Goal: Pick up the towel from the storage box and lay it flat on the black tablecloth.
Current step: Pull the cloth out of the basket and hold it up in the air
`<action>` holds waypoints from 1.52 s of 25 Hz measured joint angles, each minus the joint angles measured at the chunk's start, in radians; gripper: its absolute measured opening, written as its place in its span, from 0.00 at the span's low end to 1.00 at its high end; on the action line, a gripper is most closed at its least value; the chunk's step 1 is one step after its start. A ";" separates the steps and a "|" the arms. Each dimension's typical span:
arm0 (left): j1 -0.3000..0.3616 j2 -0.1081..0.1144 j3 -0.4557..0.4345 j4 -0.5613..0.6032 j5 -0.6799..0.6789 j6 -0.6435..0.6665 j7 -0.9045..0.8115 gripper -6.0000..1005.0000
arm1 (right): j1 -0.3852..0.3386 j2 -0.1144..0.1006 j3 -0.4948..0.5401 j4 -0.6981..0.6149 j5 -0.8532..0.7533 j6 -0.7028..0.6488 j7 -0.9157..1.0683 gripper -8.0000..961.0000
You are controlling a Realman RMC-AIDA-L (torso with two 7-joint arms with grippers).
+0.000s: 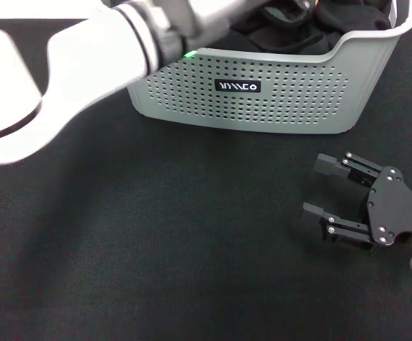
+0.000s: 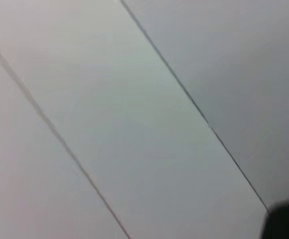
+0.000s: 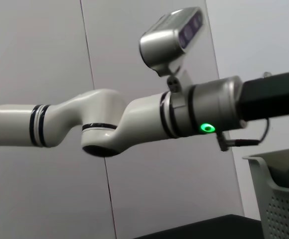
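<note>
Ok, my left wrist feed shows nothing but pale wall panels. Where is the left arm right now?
Observer: The left arm reaches across to the storage box; its end runs out of the head view over the box's rim.
Operator: Is the towel out?
Observer: No, the towel lies inside the box.
Operator: And the right side?
Observer: The right gripper hangs above the black tablecloth in front of the box, fingers open, holding nothing.
</note>
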 joint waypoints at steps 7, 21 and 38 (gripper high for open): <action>0.166 0.008 -0.125 0.009 -0.318 0.437 -0.008 0.01 | -0.002 0.001 0.001 0.000 0.005 0.002 0.000 0.80; 0.310 0.008 -0.315 0.021 -0.410 1.060 -0.405 0.01 | 0.009 0.002 0.004 0.012 0.007 0.071 -0.001 0.80; 0.317 0.000 -0.189 -0.063 -0.440 0.967 -0.229 0.01 | 0.046 0.017 -0.197 0.117 0.176 0.134 -0.056 0.80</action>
